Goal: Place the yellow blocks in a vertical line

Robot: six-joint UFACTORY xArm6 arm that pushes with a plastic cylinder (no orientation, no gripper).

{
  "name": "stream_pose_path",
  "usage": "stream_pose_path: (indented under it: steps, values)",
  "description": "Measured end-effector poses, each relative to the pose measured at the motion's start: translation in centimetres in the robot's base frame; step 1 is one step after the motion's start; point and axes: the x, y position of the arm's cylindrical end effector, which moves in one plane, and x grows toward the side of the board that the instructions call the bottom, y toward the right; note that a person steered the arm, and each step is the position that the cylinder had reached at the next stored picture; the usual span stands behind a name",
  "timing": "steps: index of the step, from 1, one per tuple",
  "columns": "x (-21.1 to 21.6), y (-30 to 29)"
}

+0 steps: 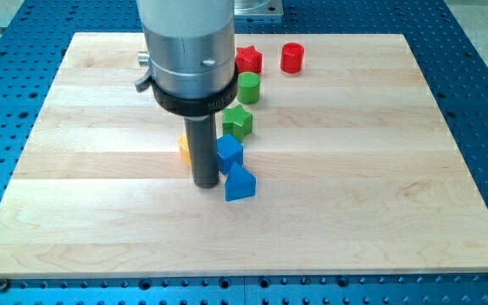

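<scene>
My tip (205, 184) is resting on the wooden board (74, 229); being a bare rod, it has nothing to open, close or hold. A yellow block (184, 149) is peeking out just behind it on the view's left, mostly hidden, shape unclear. Just right of the tip are sitting two blue blocks (230, 152) (240, 184). Further up are standing a green block (237, 123), a green cylinder (248, 87), a red star (248, 59) and a red cylinder (291, 58)
</scene>
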Motion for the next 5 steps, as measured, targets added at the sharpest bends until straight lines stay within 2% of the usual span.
stream_pose_path:
  steps: [1, 2, 3, 4, 5]
  values:
    - [-1.6, 0.9]
    - [-2.3, -3.9]
    - [-4.6, -6.0]
    - [-9.6, -6.0]
    - [-12.7, -8.0]
